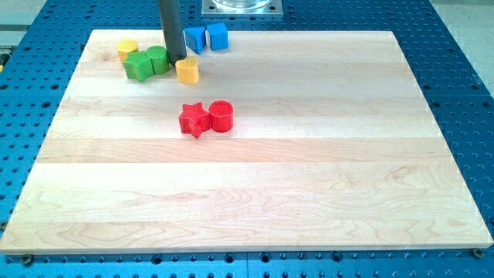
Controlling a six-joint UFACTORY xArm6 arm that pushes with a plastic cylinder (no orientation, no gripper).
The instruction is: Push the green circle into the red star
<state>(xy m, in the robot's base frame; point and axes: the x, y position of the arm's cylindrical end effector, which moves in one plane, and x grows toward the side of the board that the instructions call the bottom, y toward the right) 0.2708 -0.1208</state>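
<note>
The green circle sits near the view's top left, touching a green star-like block on its left. The red star lies lower, near the board's middle left, touching a red circle on its right. My tip stands just right of the green circle, between it and a yellow block, close to both.
A yellow hexagon sits at the view's top left, above the green blocks. Two blue blocks lie at the board's top edge, right of the rod. The wooden board rests on a blue perforated table.
</note>
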